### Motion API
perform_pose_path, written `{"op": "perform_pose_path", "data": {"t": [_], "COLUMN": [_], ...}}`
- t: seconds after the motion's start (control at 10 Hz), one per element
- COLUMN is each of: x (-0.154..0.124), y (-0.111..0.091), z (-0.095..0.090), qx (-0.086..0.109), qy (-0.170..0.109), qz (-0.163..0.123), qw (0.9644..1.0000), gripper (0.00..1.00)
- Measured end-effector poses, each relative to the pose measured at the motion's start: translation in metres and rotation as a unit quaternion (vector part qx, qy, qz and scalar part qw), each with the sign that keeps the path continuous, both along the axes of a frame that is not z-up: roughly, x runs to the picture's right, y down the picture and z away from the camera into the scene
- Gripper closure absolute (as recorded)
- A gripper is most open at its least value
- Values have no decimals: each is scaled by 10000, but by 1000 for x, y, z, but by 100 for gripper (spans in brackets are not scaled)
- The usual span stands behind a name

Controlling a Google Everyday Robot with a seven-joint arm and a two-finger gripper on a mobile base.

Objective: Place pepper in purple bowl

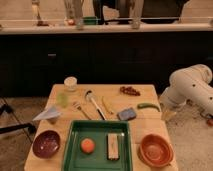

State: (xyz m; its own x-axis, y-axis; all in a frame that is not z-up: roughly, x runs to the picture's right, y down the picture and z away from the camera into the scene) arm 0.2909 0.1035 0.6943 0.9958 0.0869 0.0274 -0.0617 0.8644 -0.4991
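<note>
Just beside pepper (148,106), gripper (168,113)

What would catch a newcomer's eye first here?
The big white arm at the right, its gripper hanging beside the table, near the pepper. Next, the green tray at front centre, flanked by the purple bowl on the left and an orange bowl on the right.

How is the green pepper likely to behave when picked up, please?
The green chili pepper looks small and slender, so probably light. Its smooth, curved body may slip or roll. It holds its shape, so likely stiff. The hand hangs by the table's right edge, near it.
</note>
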Motion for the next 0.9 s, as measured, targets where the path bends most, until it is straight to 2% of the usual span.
{"op": "perform_pose_path", "data": {"t": [0.2,0.4,0.7,0.9], "x": [-8,-8,-13,-18], "y": [-7,-11,-13,-14], "z": [16,30,53,71], "qx": [111,192,221,168], "qy": [-340,-449,-490,-449], "qz": [116,163,82,-50], "qw": [9993,9987,9985,9988], "gripper": [39,39,39,39]}}
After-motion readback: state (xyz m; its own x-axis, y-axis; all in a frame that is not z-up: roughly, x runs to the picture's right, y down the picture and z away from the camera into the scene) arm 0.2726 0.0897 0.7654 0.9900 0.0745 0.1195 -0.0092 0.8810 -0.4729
